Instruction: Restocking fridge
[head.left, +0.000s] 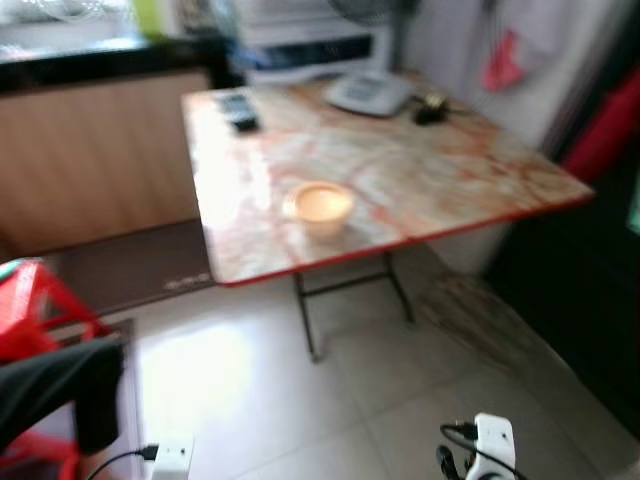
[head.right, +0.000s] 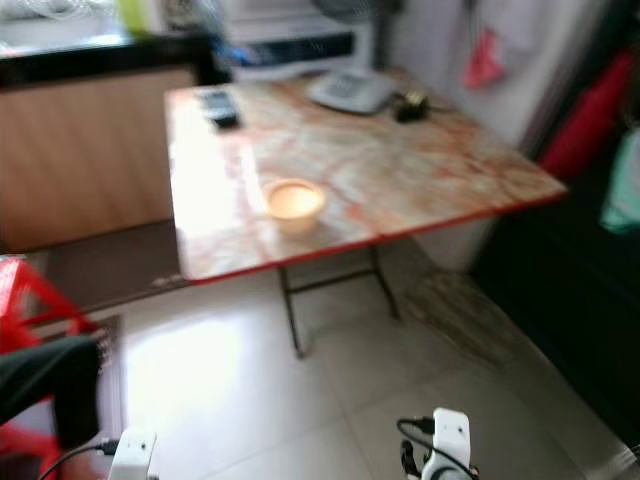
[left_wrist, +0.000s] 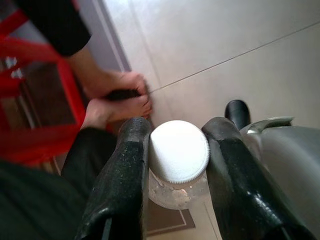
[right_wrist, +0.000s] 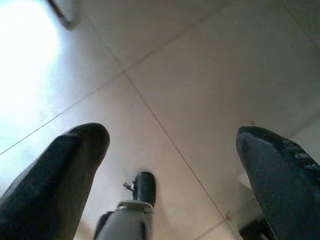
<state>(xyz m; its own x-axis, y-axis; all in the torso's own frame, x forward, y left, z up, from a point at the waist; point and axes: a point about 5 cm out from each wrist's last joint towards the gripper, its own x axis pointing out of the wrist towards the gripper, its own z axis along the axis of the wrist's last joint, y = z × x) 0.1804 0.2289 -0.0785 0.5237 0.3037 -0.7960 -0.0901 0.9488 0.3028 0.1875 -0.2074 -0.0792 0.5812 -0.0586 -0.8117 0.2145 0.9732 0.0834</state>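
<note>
At the far left of the head views a person in black clothing (head.left: 55, 385) sits by a red plastic stool (head.left: 40, 310), and the left wrist view shows that person's bare feet (left_wrist: 120, 100) on the pale tiled floor (head.left: 260, 400). That same wrist view holds the relation that matters: the left gripper (left_wrist: 177, 155) has its two long black fingers (left_wrist: 125, 175) closed onto a clear plastic bottle with a white ribbed screw cap (left_wrist: 179, 151), one finger pressed to each side just under the cap. The bottle's long axis runs along the fingers and away from the camera, so the cap faces back toward the wrist and the body points down at the floor. The task's thing is therefore already in the left arm's keeping, low at the robot's side. Further right, the folding table with an orange-veined marble-look top and red edge (head.left: 480, 215) stands ahead, carrying a small cream-coloured bowl (head.left: 320, 205) near its front edge. No fridge can be made out in these blurred frames, though a dark shape stands at the right edge. The right gripper (right_wrist: 172, 150) hangs over bare tile with its fingers spread wide apart and nothing between them. My reading is that the left arm must deliver the bottle, the right being free to pull a door.
</note>
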